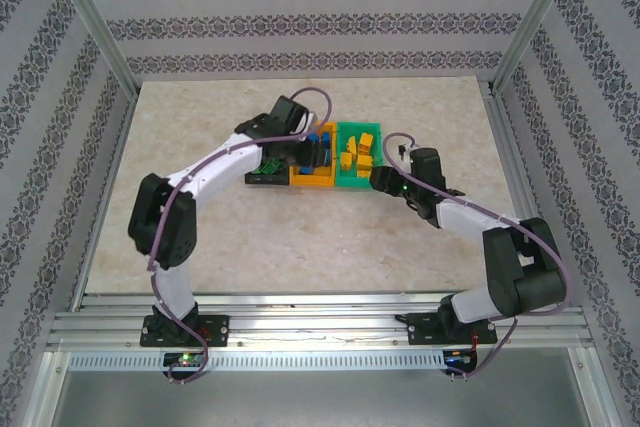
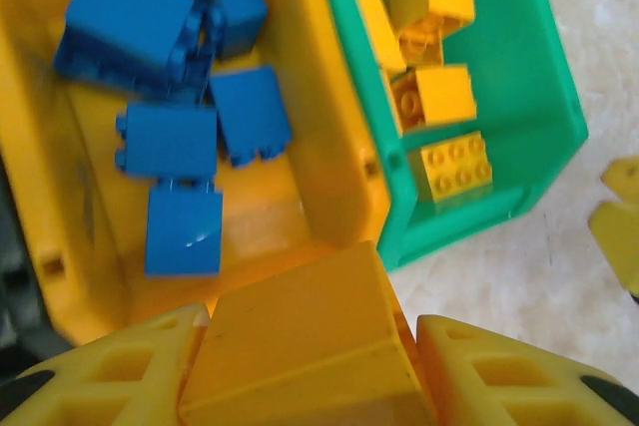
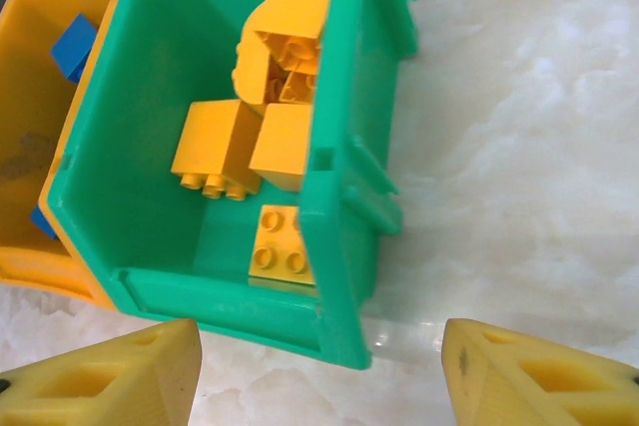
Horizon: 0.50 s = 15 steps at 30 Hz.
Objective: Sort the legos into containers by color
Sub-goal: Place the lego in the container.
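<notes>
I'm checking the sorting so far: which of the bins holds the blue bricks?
The yellow-orange bin, in the middle. The green bin beside it holds yellow-orange bricks instead.

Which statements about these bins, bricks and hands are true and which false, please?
1. The blue bricks lie in the yellow bin. True.
2. The green bin holds green bricks. False: it holds yellow bricks.
3. The left hand grips a yellow brick. True.
4. The right hand is shut on a blue brick. False: it is open and empty, near the green bin.
</notes>
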Motion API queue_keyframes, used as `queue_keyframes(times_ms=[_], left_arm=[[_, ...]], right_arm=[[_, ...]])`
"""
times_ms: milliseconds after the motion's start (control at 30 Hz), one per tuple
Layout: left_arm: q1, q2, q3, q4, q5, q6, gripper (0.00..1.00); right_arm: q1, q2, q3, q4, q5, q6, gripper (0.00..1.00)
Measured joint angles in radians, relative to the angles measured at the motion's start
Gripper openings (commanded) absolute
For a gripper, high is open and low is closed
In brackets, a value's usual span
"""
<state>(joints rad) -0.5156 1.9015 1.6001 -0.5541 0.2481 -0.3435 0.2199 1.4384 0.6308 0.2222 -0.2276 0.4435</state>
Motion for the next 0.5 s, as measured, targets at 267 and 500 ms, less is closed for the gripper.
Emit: queue_keyframes(times_ms=[267,500], left_arm=[[-0.039,0.302,0.476,-0.177,-0.043,0.086,0.00],[-0.086,0.595,0.974,-0.359,-0.070,0.129,0.61]], right_arm=[[-0.048,-0.016,-0.033,0.039,-0.022,0.046,0.65],[-0.048,-0.016,-0.036,0.061,-0.032,0.060,0.66]])
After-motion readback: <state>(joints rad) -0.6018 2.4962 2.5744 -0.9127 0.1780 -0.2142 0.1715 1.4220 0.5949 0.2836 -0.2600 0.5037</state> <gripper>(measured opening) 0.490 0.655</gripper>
